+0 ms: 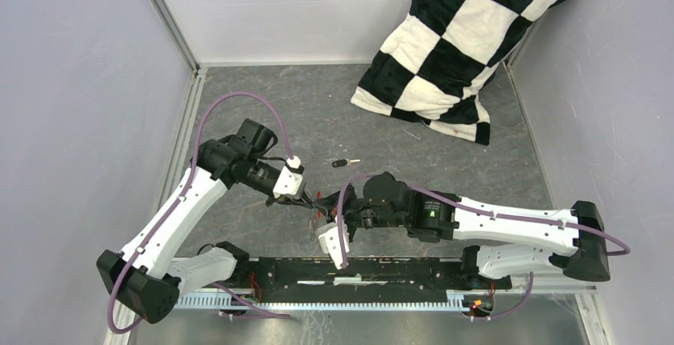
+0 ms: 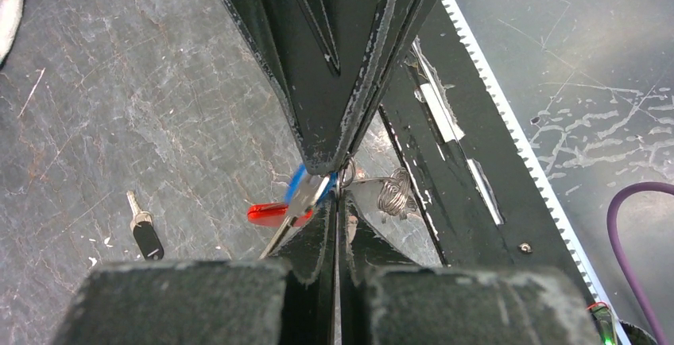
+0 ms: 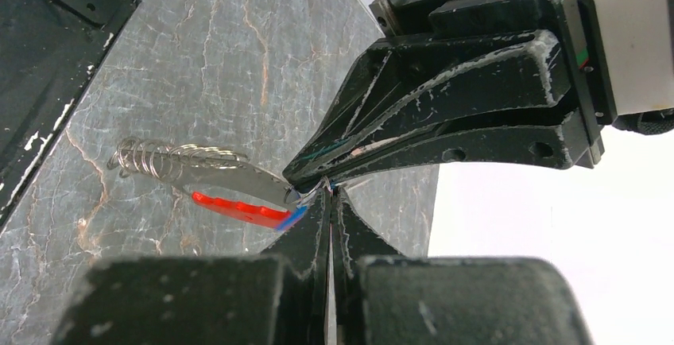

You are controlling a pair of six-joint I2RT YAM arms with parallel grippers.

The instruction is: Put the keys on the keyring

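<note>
Left fingers (image 2: 316,246) and right fingers (image 3: 306,238) both pinched shut tip to tip, bracing blue key (image 2: 300,188) against keyring (image 2: 393,194) with red tag (image 2: 266,215) for threading, can't tell who grips which; black key (image 2: 147,235) waits loose on surface (image 2: 119,83).

White arms (image 1: 171,219), black joints (image 1: 230,162), purple cables (image 1: 238,97)

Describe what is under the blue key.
The red tag hangs below the blue key, with table beneath. The left pincer and right pincer, both shut, cover its head, hiding its link to the keyring.
</note>
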